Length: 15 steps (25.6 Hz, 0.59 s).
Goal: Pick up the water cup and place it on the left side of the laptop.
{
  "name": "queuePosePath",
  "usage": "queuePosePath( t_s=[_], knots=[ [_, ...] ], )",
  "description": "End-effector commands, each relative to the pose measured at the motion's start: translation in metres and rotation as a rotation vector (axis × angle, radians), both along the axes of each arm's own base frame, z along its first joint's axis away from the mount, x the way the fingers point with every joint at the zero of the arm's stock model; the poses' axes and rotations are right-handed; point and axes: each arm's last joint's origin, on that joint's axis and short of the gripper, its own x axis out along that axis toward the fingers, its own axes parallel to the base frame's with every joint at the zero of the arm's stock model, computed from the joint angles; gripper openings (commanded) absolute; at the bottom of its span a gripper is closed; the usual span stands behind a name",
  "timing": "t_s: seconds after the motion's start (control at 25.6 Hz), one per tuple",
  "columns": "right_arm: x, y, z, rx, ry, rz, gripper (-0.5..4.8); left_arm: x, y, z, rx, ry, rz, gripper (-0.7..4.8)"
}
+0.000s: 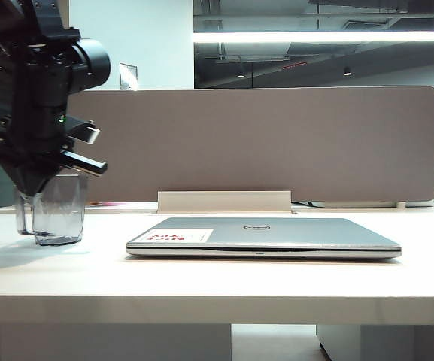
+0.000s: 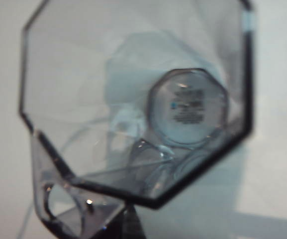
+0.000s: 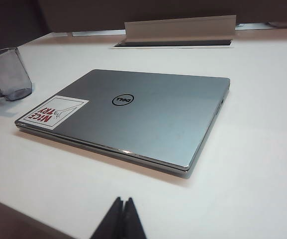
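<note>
1. Water cup (image 1: 57, 218) first: we see it standing upright on the table (image 1: 217, 282) near the left edge, well apart from the laptop (image 1: 265, 235) and on its left side.
2. We find the left gripper (image 1: 37, 180) directly above the cup, its dark tip down at the rim; the fingers are pressed narrow, and in the left wrist view a dark finger (image 2: 131, 226) sits right at the cup's rim beside the handle. We cannot tell whether it pinches the wall.
3. In that same view we look straight down into the cup (image 2: 133, 99), with its eight-sided rim and a label on its base.
4. We see the laptop (image 3: 133, 117) lying closed and flat at the middle of the table, a white sticker with red letters (image 3: 53, 113) on the lid corner nearest the cup (image 3: 9, 74).
5. Our right gripper (image 3: 123, 219) hangs off the table's near edge, fingers pressed together and holding nothing.
</note>
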Motion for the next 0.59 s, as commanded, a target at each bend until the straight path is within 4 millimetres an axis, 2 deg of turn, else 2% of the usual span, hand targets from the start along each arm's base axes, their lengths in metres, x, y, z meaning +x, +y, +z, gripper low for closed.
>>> queuePosePath(
  t_s=[0.04,0.31,0.59],
  knots=[
    [0.0,0.0,-0.001,0.003,-0.009,0.0,-0.06,0.004,0.012,0.002,0.022,-0.01,0.026,-0.06],
    [0.0,0.0,-0.001,0.003,-0.009,-0.001,-0.06,0.012,0.041,0.004,0.016,-0.034,0.093,-0.06],
    [0.0,0.0,-0.001,0.003,-0.008,-0.001,-0.06,0.019,0.051,0.006,-0.021,-0.073,0.085,-0.06]
  ],
)
